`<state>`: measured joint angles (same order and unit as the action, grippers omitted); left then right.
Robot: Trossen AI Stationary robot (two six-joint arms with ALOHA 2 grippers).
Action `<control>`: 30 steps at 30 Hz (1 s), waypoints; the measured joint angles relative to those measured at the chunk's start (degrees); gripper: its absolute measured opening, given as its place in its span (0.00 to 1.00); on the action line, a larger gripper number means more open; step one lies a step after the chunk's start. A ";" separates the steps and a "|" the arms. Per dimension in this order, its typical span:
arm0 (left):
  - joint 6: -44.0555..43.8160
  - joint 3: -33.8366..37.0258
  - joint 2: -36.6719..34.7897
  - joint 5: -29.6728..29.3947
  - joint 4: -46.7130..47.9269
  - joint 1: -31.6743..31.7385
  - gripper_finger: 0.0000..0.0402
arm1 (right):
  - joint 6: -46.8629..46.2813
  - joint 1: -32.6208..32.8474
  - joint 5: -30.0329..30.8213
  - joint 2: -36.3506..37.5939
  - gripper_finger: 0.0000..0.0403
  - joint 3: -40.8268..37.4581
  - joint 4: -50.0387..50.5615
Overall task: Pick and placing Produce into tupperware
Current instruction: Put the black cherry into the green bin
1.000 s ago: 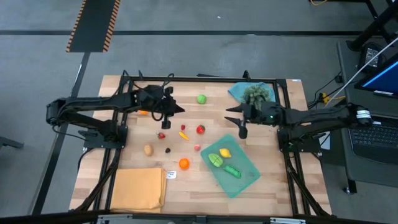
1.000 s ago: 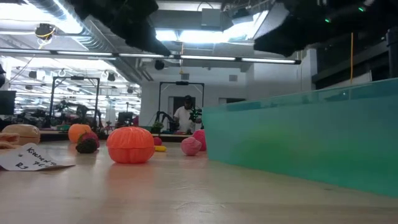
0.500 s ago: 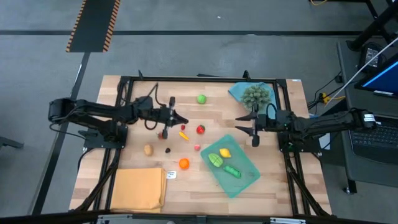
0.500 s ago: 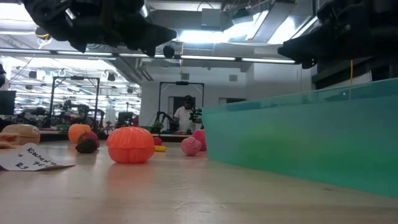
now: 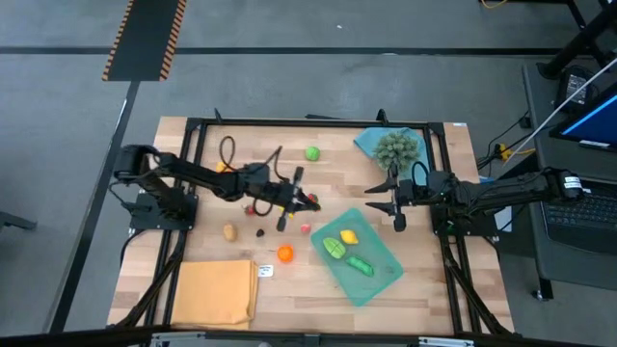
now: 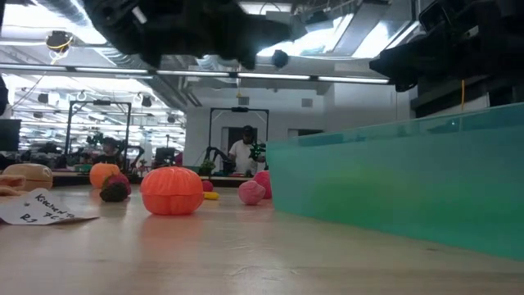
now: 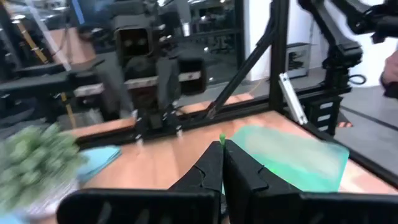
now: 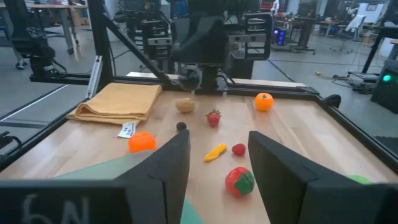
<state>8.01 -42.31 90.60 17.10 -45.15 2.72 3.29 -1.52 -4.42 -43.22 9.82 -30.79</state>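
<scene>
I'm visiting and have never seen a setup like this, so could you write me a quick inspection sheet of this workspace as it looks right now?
Surface: wooden table inside a black frame.
Job's things: teal tupperware holds three pieces; orange fruit, red tomato, green fruit and other small pieces lie loose on the wood.
Clutter: yellow cloth, blue cloth under a potted green plant, paper tag.
Grippers: left gripper shut, empty, over the loose produce; right gripper open, empty, beside the tupperware.
Cables: black cable looped over the left arm.
Surroundings: grey floor, striped floor marking, a person far behind.
</scene>
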 joint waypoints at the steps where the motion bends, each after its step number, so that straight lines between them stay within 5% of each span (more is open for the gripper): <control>1: -0.01 -1.16 1.11 0.01 0.06 -0.55 0.00 | 0.02 0.00 -0.23 0.00 0.41 0.00 0.00; 11: -1.59 -9.07 7.46 0.06 1.65 -5.62 0.00 | 0.00 0.00 -0.36 -0.02 0.41 0.00 0.10; 24: -2.31 -21.11 8.16 -4.27 28.24 -8.17 0.00 | -3.22 0.00 -4.36 -0.02 0.41 0.00 2.03; 30: -2.38 -22.75 8.16 -4.42 29.97 -8.11 0.00 | -3.23 0.00 -4.36 -0.02 0.41 0.00 2.23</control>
<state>5.63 -65.06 98.76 12.69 -15.18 -5.39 0.05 -1.52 -8.78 -43.24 9.82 -28.55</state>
